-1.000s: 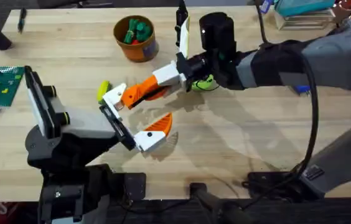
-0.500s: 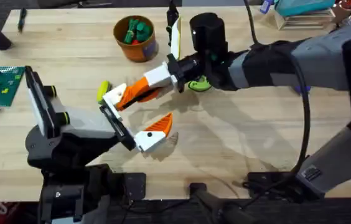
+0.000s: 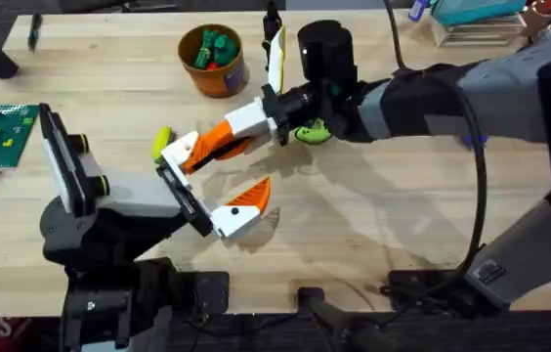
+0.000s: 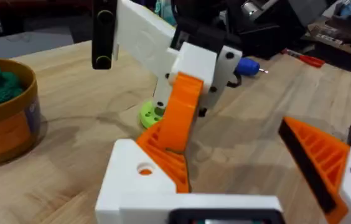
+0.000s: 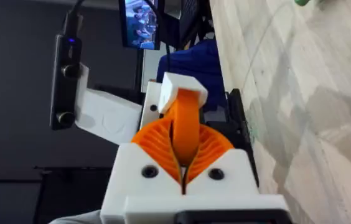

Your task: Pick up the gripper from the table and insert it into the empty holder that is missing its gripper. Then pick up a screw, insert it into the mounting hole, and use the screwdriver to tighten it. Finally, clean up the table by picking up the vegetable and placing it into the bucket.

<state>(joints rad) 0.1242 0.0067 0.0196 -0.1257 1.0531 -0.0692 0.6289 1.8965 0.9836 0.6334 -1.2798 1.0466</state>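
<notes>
Two robot arms over a wooden table (image 3: 373,225), meeting near its middle.

Right gripper (image 3: 205,150), reaching in from the right side: orange ribbed pads (image 5: 157,142) pinched together on the gripper (image 5: 185,118), a small orange wedge sticking out past them. Wedge base inside the holder (image 5: 182,85), the plain white finger base of the left arm, far side.

Left gripper (image 3: 213,176): spread wide, with nothing between its fingers. Near finger fitted with its own orange pad (image 3: 248,196).

Just beyond the holder, flat on the wood: the yellow vegetable (image 3: 162,138). Farther back, well apart from the vegetable: the orange bucket (image 3: 229,78), with green and red toy pieces inside. Below the right arm's wrist, a lime-green disc (image 3: 313,132). At the right side, partly hidden by that arm, the blue screwdriver (image 4: 248,64).
</notes>
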